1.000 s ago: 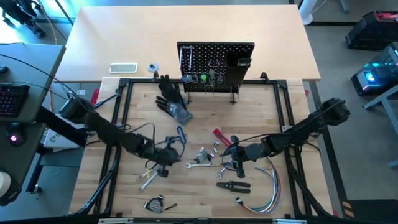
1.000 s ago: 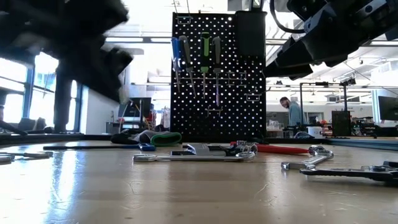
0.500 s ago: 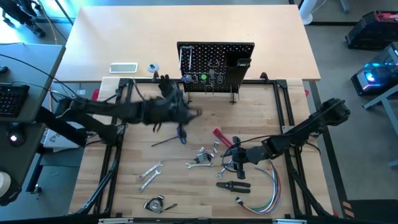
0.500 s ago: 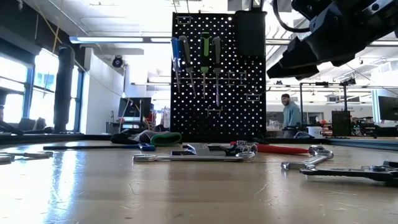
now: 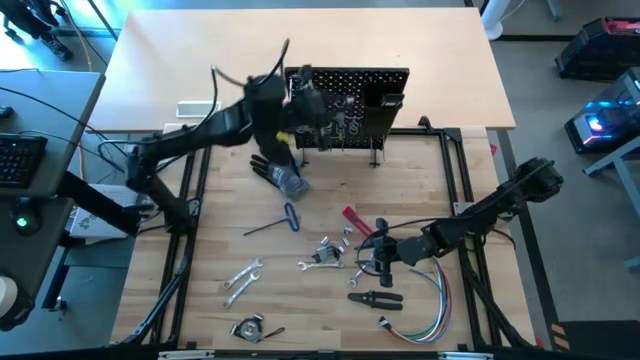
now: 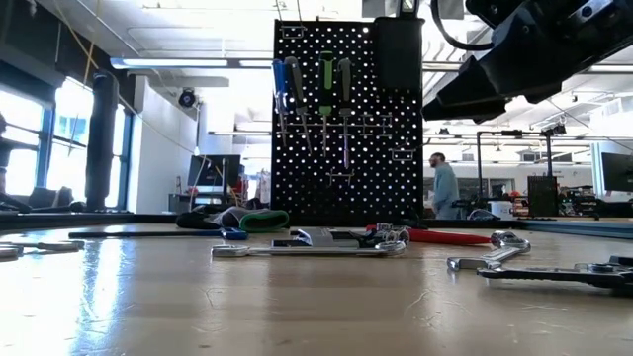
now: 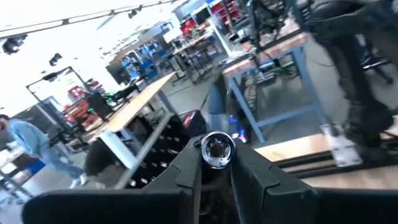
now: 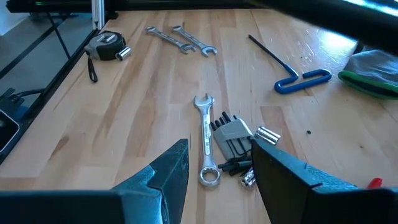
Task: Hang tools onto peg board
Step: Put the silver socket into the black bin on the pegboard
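High view: left gripper [image 5: 305,100] grasps a silver tool [image 7: 217,150] by the peg board [image 5: 375,85]; wrenches [image 5: 322,262], pliers [image 5: 375,297] remain; right gripper [image 5: 385,252] hangs released.

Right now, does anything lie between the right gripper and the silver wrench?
Nothing visible: the open right gripper faces the silver wrench directly. A folding hex key set lies close beside it. The left gripper is at the peg board.

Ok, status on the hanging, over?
Left gripper up at peg board, shut on silver tool. Right gripper open, low over wrench. Black glove lies before the board.
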You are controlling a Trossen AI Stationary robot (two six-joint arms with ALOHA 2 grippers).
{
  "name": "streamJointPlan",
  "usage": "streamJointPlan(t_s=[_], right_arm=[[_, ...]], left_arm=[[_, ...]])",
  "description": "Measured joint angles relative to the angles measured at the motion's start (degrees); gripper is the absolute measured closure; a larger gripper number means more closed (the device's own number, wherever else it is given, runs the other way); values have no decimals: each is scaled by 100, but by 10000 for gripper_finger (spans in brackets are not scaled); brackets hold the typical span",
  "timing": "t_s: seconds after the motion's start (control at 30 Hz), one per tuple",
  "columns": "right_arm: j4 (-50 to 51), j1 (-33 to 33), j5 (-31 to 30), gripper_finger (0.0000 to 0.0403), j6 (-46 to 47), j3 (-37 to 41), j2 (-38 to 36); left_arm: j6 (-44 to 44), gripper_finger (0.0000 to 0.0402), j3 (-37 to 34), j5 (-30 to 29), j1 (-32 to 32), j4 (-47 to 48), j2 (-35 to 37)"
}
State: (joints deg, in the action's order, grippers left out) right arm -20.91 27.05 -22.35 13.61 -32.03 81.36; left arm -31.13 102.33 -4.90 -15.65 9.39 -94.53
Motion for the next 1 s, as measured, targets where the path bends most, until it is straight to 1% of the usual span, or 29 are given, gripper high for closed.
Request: streamJointPlan(t_s=[0.2,0.37,0.5,0.8,1.0], right_arm=[[-18,0,-9,236,-18,0,0],[-53,0,-42,236,-83,0,0],[-56,0,-59,236,-101,0,0],[-59,0,-153,236,-109,0,0],[-82,0,-168,236,-105,0,0]], left_arm=[[-157,353,1288,0,-254,818,-926],[-313,353,1869,-23,-321,1136,-1441],[-417,353,2072,-77,-348,1256,-1678],[-514,353,2076,-67,-372,1249,-1791],[-427,334,2069,-1,-408,1258,-1810]])
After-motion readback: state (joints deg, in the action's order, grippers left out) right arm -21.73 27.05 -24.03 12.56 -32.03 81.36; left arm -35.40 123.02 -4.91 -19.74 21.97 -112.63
